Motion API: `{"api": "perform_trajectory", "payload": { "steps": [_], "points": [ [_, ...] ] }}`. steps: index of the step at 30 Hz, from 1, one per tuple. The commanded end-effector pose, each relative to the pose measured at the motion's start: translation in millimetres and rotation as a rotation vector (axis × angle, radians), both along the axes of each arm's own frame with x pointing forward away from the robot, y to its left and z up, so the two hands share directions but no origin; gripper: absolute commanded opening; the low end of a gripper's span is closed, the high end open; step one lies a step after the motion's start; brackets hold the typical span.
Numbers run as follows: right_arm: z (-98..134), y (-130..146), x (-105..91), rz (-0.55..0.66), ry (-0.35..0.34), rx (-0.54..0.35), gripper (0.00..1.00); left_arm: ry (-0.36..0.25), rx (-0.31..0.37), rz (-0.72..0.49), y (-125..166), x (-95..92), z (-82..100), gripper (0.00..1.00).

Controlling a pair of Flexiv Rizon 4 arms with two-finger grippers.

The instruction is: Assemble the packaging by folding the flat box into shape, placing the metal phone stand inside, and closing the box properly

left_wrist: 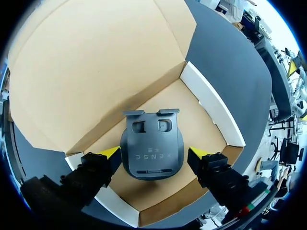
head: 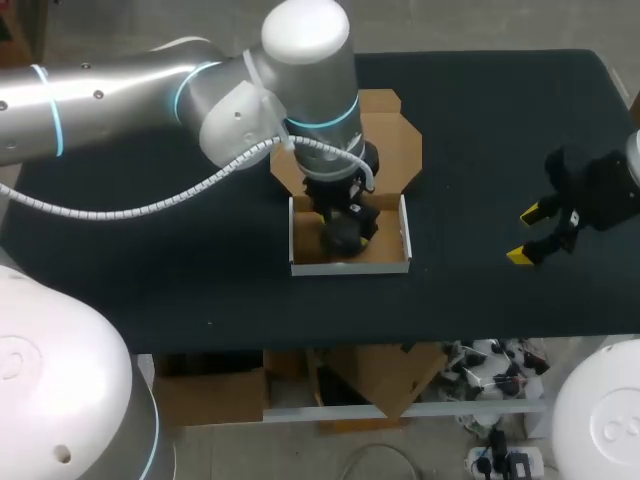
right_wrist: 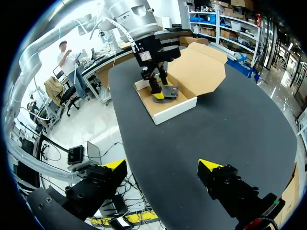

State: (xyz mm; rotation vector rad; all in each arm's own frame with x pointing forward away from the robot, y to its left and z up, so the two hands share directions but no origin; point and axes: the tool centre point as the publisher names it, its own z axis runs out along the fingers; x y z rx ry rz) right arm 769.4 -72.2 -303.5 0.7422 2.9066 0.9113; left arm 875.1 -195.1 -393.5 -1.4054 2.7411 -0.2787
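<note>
Phone stand (left_wrist: 152, 139) lying in the box (left_wrist: 211, 103)
Left pincer (left_wrist: 153, 153) released astride it, right pincer (right_wrist: 162, 165) released, idle; next, lift clear and fold the lid (left_wrist: 96, 62) shut.

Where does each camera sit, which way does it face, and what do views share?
Head view: above and behind, looking down on the black table; left gripper, right gripper show.
Left wrist view: left wrist, facing down into the open cardboard box at the dark metal phone stand; its gripper shows.
Right wrist view: right wrist, facing across the table toward the box; its gripper shows.
All three share the box.
</note>
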Motion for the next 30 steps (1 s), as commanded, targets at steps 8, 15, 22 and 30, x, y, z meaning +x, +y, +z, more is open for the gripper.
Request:
{"api": "perform_trajectory", "payload": {
  "steps": [8,15,22,30],
  "points": [
    [1,0,-0.8,0.0,0.0,0.001,1.0,0.009,0.015,0.032,-3,-2.8,6.8,1.0],
    [1,0,-0.8,0.0,0.0,0.001,1.0,0.028,0.053,0.149,-5,-12.6,16.0,1.0],
    [1,0,-0.8,0.0,0.0,0.001,1.0,0.05,0.026,0.239,-9,-17.2,22.8,1.0],
    [1,0,-0.8,0.0,0.0,0.001,1.0,0.08,-0.002,0.354,-12,-21.9,24.8,1.0]
  ]
}}
